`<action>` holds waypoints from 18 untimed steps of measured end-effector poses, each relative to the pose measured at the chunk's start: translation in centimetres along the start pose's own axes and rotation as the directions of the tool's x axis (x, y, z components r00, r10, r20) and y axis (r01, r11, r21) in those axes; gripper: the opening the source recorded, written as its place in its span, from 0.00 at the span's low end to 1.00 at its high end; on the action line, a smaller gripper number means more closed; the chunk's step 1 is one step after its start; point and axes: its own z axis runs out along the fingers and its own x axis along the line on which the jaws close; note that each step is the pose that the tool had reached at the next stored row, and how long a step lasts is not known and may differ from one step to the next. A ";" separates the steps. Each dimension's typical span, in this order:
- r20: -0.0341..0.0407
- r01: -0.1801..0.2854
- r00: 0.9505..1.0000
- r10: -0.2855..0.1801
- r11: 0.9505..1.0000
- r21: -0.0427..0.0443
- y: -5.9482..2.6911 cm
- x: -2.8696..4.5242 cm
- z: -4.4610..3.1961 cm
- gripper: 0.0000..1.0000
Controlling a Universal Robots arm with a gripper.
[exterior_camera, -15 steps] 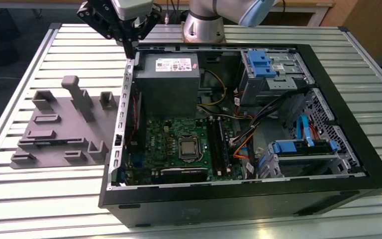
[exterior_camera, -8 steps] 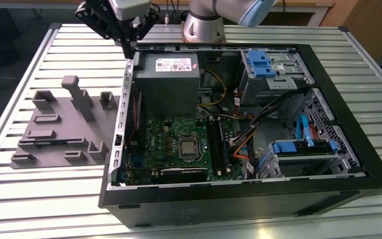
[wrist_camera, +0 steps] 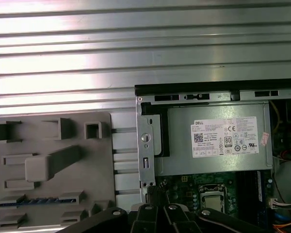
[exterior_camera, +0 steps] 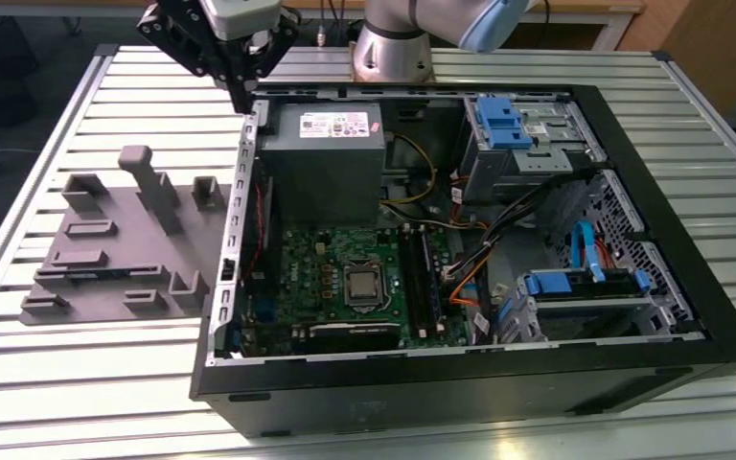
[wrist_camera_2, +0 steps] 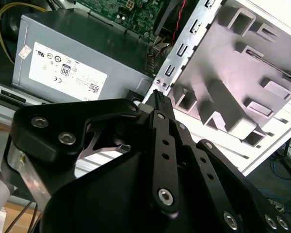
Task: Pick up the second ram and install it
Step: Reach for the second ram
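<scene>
The second ram, a thin blue stick, lies on edge in a slot of the grey holder tray. In the exterior view the ram sits near the tray's lower part, left of the open computer case. My gripper hangs above the case's upper left corner, beside the power supply. Its black fingers meet at a point, shut with nothing between them, in both wrist views. The gripper is well apart from the ram. Dark memory slots run beside the processor socket.
The case stands on a slatted metal table. Inside are the green motherboard, loose cables and blue drive brackets. Tall posts rise from the tray. The arm's base stands behind the case.
</scene>
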 end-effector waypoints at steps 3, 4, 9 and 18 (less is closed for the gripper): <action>0.000 0.000 1.000 0.000 1.000 0.000 -0.01 0.15 0.00 0.11; 0.000 0.000 1.000 0.000 1.000 0.000 -0.01 0.19 0.01 0.11; 0.000 0.000 1.000 0.000 1.000 0.000 -0.03 0.42 0.03 0.11; 0.000 0.000 1.000 0.000 1.000 0.000 -0.06 0.83 0.05 0.11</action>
